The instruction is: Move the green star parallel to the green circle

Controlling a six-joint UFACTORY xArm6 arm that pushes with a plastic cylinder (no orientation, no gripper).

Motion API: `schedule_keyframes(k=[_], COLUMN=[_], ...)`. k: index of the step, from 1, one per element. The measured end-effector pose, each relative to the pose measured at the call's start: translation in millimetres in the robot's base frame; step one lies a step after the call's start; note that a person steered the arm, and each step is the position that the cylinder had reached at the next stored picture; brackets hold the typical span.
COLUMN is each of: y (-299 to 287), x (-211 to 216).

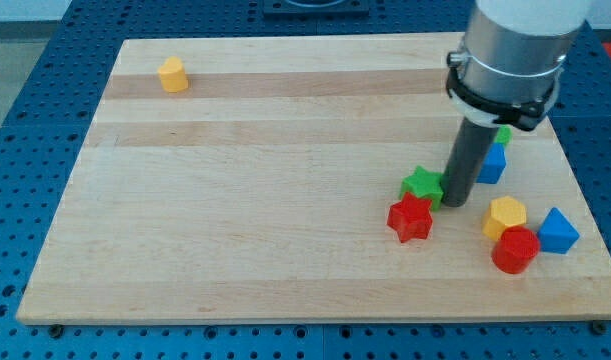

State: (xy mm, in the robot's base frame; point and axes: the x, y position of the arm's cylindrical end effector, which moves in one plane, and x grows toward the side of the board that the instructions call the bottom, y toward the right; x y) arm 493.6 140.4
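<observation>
The green star point(422, 184) lies on the wooden board at the view's right of centre, touching the red star point(411, 217) just below it. My tip point(455, 202) rests against the green star's right side. The green circle point(502, 134) is mostly hidden behind the rod, only a small green edge showing above the blue block point(493, 163).
A yellow hexagon point(505, 216), a red cylinder point(514, 250) and a blue triangle point(557, 231) cluster at the view's lower right. A yellow block point(172, 74) sits at the top left. The board's right edge point(585, 190) is near the cluster.
</observation>
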Motion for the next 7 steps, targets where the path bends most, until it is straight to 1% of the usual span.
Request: schedule_keyframes(k=[1, 2, 4, 5, 6, 7], y=[-16.1, -16.1, -12.6, -30.3, -41.6, -47.2], x=[0.0, 7.0, 56.4, 35.2, -5.4, -57.9])
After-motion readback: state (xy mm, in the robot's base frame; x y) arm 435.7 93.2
